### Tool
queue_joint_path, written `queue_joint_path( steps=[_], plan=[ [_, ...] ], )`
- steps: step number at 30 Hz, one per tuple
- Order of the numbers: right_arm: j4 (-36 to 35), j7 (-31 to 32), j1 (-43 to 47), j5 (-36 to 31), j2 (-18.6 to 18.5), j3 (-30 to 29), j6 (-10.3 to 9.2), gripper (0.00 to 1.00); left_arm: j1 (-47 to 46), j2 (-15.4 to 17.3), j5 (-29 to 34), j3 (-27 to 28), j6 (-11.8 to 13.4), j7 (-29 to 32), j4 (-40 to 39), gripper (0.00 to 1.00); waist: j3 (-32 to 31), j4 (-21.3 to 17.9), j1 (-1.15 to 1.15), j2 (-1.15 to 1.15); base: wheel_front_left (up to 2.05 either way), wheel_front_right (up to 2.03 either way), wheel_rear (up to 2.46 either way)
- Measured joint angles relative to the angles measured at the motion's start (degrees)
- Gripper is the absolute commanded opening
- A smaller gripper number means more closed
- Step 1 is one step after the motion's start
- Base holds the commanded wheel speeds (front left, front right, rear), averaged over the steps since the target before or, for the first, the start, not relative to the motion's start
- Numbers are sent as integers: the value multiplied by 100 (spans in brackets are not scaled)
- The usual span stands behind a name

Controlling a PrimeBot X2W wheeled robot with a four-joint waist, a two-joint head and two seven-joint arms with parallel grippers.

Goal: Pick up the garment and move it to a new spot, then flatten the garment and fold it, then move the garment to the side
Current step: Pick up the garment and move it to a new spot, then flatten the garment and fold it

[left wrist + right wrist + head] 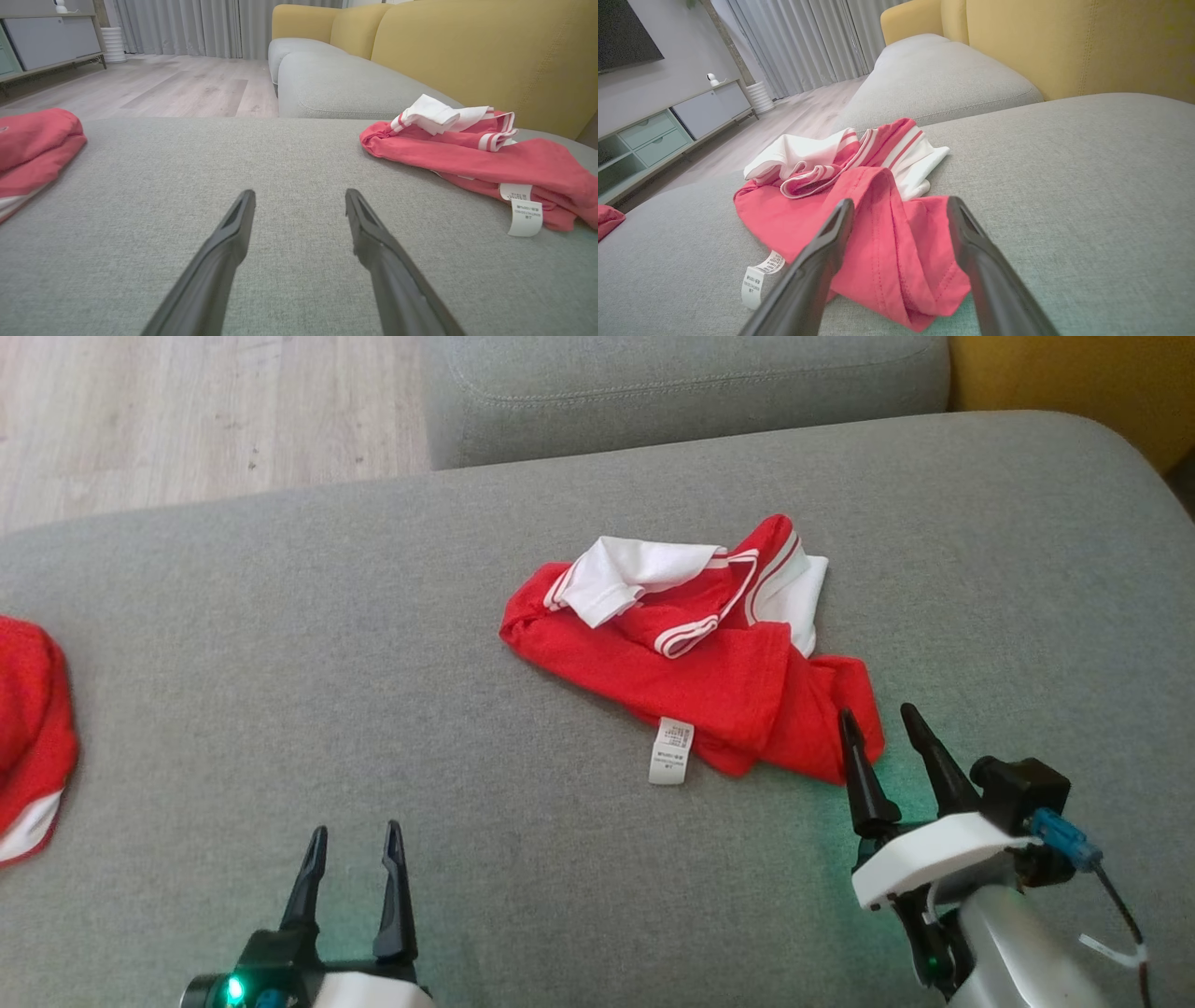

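The red-and-white garment point(709, 663) is lying crumpled on the grey sofa cushion point(280, 663). The right claw point(878, 714) is sitting wide open at its near corner, maybe touching the cloth, hard to tell. The left claw point(357, 829) is hovering open too, well apart from it.

Grey sofa point(280, 644), wood floor point(187, 411), grey curtains point(187, 23)

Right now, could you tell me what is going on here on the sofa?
A two-armed robot seems about to pick up a crumpled red and white shirt lying on the grey sofa cushion. Its right gripper, open, is poised at the shirt's near corner, holding nothing. The left gripper, also open, sits over bare cushion. Another red garment lies at the far left edge.
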Motion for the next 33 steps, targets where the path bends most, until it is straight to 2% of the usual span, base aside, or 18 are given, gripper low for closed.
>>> queue_joint_path(
  steps=[5, 9, 18, 27, 33],
  plan=[
    [0, 0, -22, 7, -2, 68, 0, 100, -20, -8, 7, -30, -38, 0, 18, 100, 79, 61, 0, 0, 0, 0, 0],
    [-43, 0, -153, 119, -5, 366, 0, 100, -104, -14, -5, -148, -37, 0, 48, 100, 172, 179, 0, 0, 0, 0, 0],
    [283, 171, -1377, 679, 1, 1051, 0, 100, -335, -21, -126, -733, -25, 0, 171, 100, 402, 798, 1, 0, 0, 0, 0],
    [1143, 397, -2034, 950, 9, 869, 0, 100, -370, -22, -302, -1170, 91, 0, 221, 100, 709, 1527, 1, 0, 0, 0, 0],
    [1519, 319, -2132, 909, 31, 746, 0, 100, -434, -23, -331, -1245, 131, 0, 221, 100, 874, 1745, 1, 0, 0, 0, 0]
  ],
)
